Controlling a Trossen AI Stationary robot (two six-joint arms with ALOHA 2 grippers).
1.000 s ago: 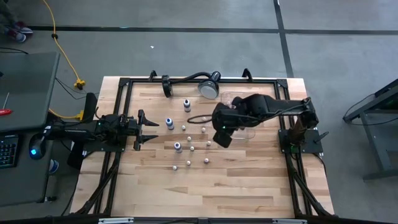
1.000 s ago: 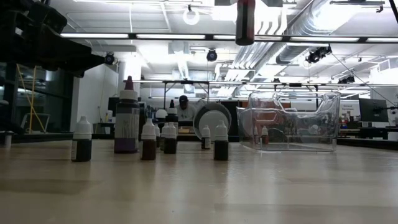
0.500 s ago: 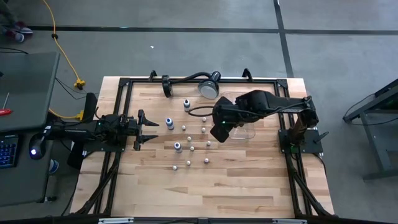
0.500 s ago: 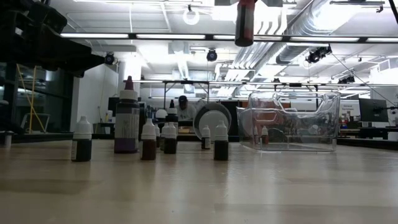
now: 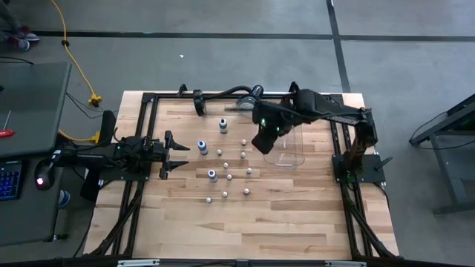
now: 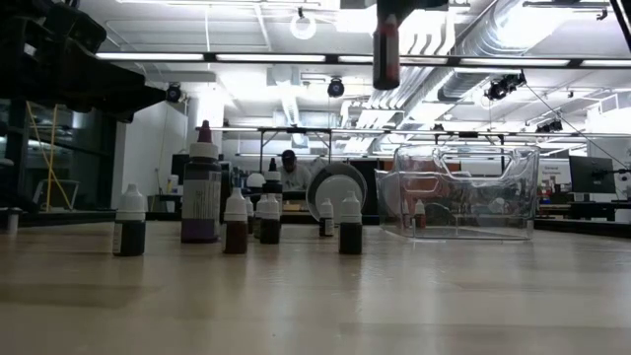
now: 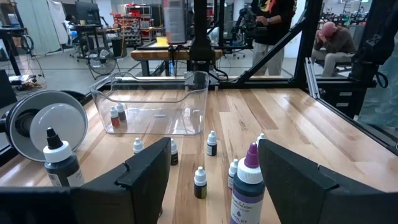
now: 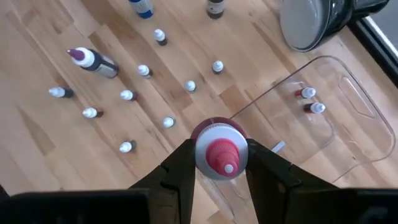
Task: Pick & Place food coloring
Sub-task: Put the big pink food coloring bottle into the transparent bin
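Above the clear tray (image 8: 336,134), right gripper (image 8: 219,163) around unlabelled red-tipped bottle (image 8: 219,149).

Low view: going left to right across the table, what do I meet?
White-capped dark bottle → tall purple-tipped bottle → small brown bottle → dark bottle → clear plastic tray.

Setting: an industrial robotics lab or workshop. Indicators: bare concrete floor (image 5: 223,59) with dark line markings, exposed ceiling ducts (image 6: 463,39) and strip lighting, workbenches (image 7: 168,56) carrying equipment, a yellow cable (image 5: 70,52) on the floor, and a wooden counter (image 5: 245,222) edged by black framing.
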